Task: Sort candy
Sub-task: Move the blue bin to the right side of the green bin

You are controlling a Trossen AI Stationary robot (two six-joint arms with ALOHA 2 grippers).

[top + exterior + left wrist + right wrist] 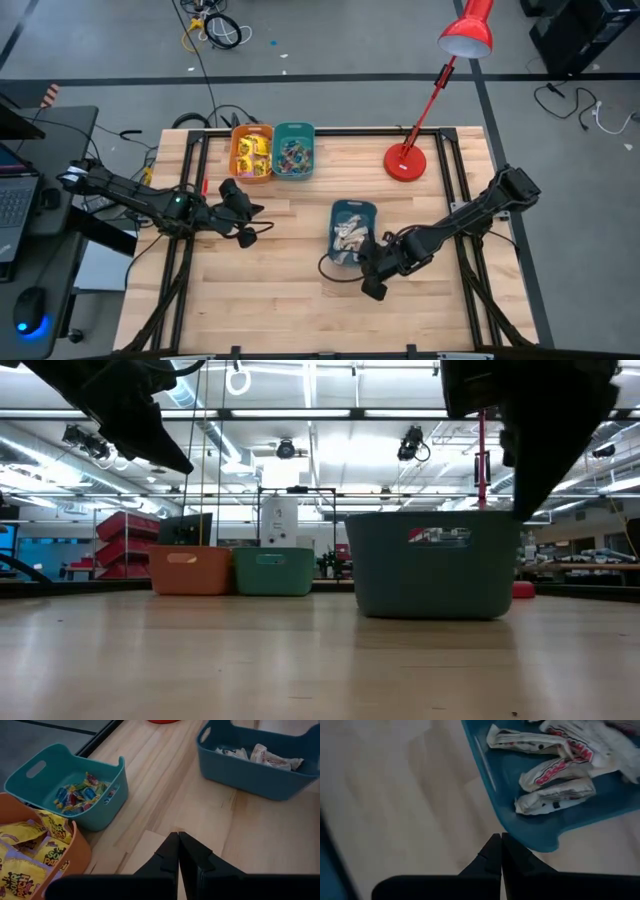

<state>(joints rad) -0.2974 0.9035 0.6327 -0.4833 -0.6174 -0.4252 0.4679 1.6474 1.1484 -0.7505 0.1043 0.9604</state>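
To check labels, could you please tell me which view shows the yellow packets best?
The left wrist view: the yellow packets lie close, print readable, in the orange bin. The high view shows them small; the low view shows only the bin's wall; the right wrist view misses them.

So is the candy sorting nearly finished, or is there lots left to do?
It looks essentially done. Yellow packets fill the orange bin, small colourful sweets sit in the teal bin, and whitish wrapped pieces lie in the blue bin. Nothing is in hand: the left end effector and right end effector are both shut and empty. No loose candy shows on the table.
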